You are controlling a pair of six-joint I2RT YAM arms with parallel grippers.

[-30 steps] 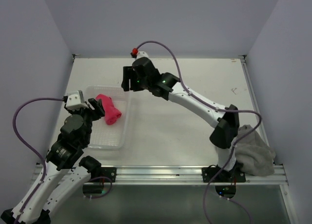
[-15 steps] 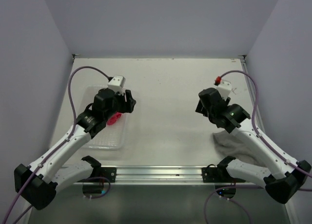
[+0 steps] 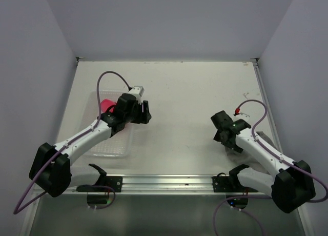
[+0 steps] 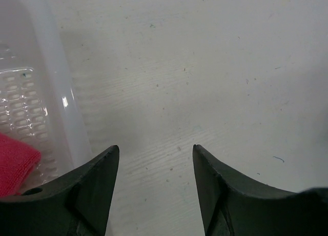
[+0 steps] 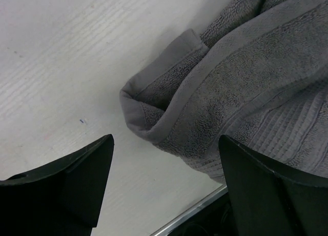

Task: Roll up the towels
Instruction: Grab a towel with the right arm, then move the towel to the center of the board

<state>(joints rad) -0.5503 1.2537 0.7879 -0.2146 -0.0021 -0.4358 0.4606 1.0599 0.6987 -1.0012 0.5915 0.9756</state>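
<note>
**both claws open, one towel in the basket, one at the near right edge**

the white table (image 3: 184, 87) carries everything. the left arm (image 3: 82, 138) reaches forward from the near left corner, and the right arm (image 3: 261, 151) lies low along the near right side. the white perforated plastic basket (image 3: 110, 150) sits on the left of the table, partly under the left arm.

the grey towel (image 5: 251, 87) lies loosely bunched on the table by the near right edge, one hemmed corner folded over on itself, not rolled. the pink-red towel (image 3: 106, 103) lies inside the basket toward its far end; the left wrist view catches only a corner of it on the perforated floor.

the right claw (image 5: 163, 143) stands wide open above the grey towel's folded corner and grips nothing; whether it touches the cloth i cannot tell. the left claw (image 4: 154, 155) is partly open and empty, over bare table just beside the basket's wall.
</note>
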